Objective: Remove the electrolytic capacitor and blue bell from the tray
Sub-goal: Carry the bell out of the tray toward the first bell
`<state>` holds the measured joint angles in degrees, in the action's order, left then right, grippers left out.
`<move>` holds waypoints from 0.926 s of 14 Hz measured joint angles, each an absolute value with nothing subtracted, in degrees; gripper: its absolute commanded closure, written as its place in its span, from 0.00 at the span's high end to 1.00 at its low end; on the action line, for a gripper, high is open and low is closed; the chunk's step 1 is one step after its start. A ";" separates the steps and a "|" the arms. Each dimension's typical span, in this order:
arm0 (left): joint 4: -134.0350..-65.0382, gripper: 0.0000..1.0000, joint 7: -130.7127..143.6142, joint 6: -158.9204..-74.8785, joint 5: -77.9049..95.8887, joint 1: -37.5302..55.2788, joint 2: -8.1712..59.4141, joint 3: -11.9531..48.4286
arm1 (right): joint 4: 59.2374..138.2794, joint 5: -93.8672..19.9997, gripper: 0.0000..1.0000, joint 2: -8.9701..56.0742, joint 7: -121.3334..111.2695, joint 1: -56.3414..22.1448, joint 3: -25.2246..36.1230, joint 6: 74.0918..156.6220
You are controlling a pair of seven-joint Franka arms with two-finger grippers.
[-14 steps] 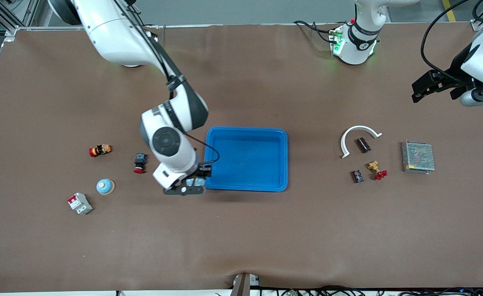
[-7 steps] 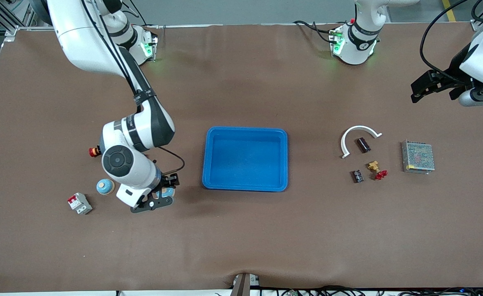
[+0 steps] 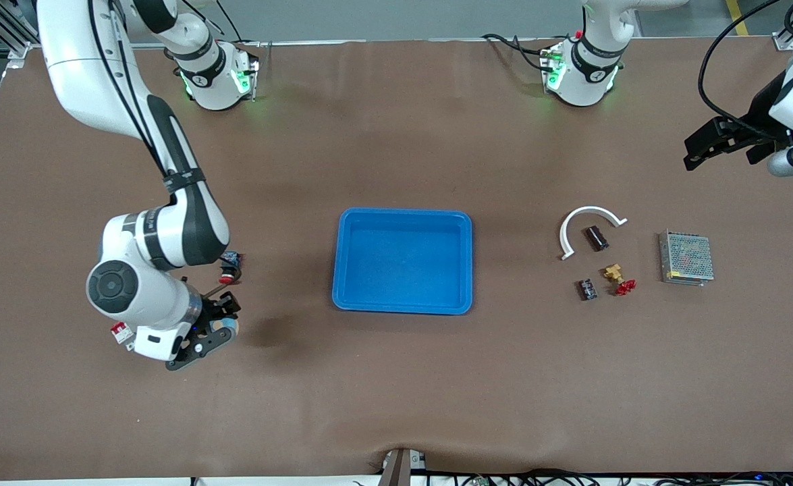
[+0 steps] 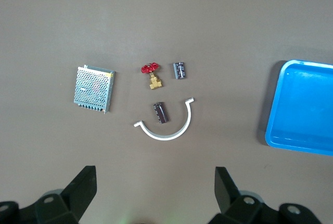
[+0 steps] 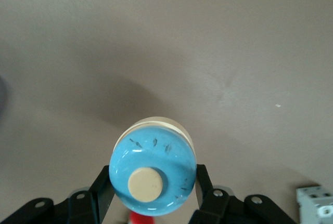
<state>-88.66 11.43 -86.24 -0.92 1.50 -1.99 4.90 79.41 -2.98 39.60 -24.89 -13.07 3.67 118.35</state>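
Tray: you see the blue tray (image 3: 403, 261) in the middle of the table (image 3: 396, 391), and nothing lies in it.
Blue bell: the blue bell (image 5: 153, 174) is already out of the tray. The right end effector (image 3: 208, 332) is clamped on it, over the table toward the right arm's end, near a white and red breaker (image 3: 121, 331).
Capacitor: a dark cylinder (image 3: 596, 237), which I judge to be the electrolytic capacitor, lies on the table inside a white curved piece (image 3: 588, 225), toward the left arm's end, well apart from the tray.
Left arm: the left end effector (image 4: 153, 195) waits high over that end of the table, its fingers apart and empty.
Progress: I judge both parts are removed; you only need to put the bell down and release it.
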 measured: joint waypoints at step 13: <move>-88.66 1.00 11.43 -86.24 -0.05 1.25 -1.97 4.75 | 85.34 -8.61 0.54 44.83 -60.61 -4.52 3.52 132.68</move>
<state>-88.66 11.43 -86.24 -0.05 1.25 -1.97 4.75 85.34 -8.61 44.83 -60.61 -4.52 3.52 132.68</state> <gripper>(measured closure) 0.000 0.330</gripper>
